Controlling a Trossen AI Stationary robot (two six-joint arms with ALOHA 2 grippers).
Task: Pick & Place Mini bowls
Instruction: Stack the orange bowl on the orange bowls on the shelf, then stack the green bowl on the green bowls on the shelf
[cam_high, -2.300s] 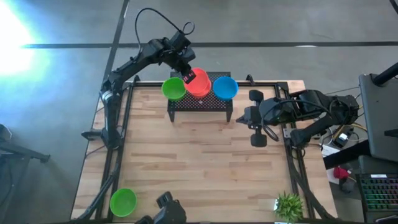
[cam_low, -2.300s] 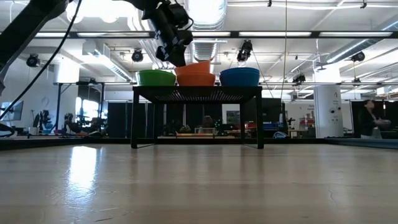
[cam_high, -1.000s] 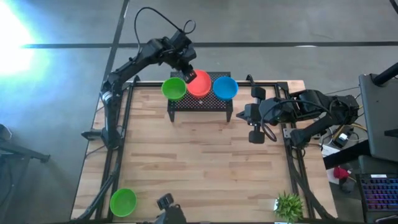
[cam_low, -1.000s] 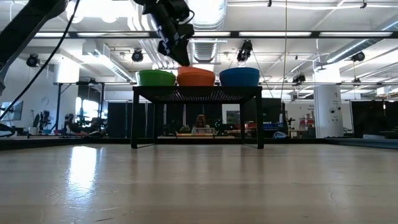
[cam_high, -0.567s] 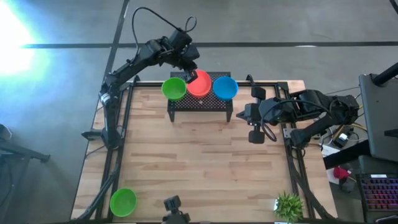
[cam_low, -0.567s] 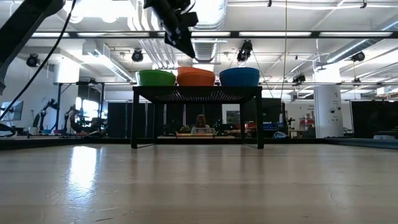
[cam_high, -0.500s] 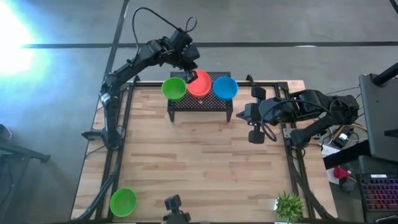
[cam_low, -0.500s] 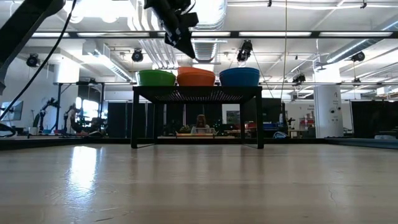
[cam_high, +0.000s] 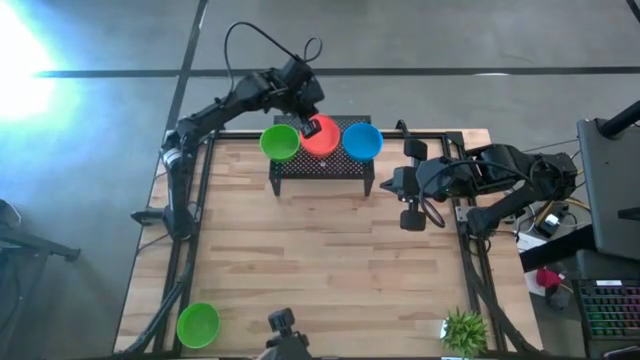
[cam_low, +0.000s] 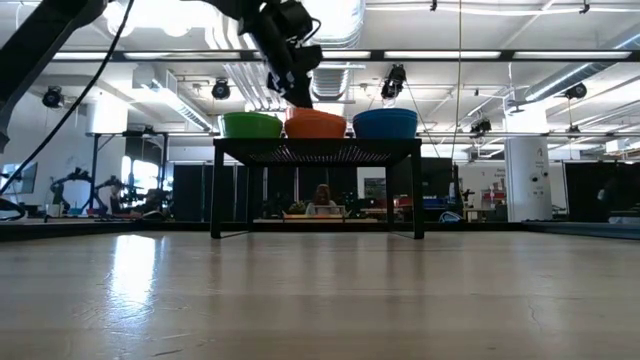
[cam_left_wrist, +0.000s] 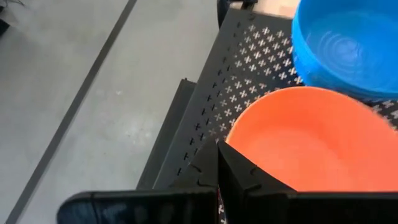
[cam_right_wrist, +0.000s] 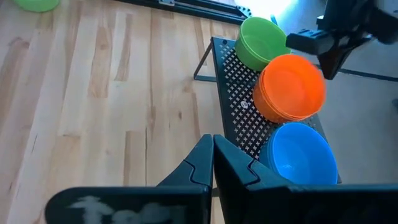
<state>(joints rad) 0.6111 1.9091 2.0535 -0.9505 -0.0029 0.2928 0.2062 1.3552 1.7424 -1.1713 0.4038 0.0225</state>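
A black perforated stand (cam_high: 320, 168) at the table's far edge carries a green bowl (cam_high: 280, 142), an orange-red bowl (cam_high: 325, 138) and a blue bowl (cam_high: 362, 141) in a row, each resting on its base. In the right wrist view the orange-red bowl (cam_right_wrist: 291, 87) shows nested rims, like a stack. Another green bowl (cam_high: 198, 324) sits at the near left corner. My left gripper (cam_high: 308, 125) is shut, its tips just over the orange-red bowl's far-left rim (cam_left_wrist: 239, 134). My right gripper (cam_right_wrist: 213, 149) is shut and waits near the table's right edge. My left gripper (cam_left_wrist: 217, 155) comes slanting down from the far side, its shut fingertips right at the orange-red bowl's far-left rim (cam_low: 296, 112). I cannot tell whether they touch the rim. The bowl sits level on the stand.
A small potted plant (cam_high: 464, 330) stands at the near right corner. The wooden table (cam_high: 320, 260) between the stand and the near edge holds nothing else. Part of a black moving device shows at the near edge. Cables and equipment lie beyond the right edge.
My left gripper rose a little above the orange-red bowl, then came back down and slightly toward the table's right, ending at the bowl's far-left rim. The green and blue bowls on the stand stayed where they were; the top orange-red bowl, tilted before, settled into the one beneath.
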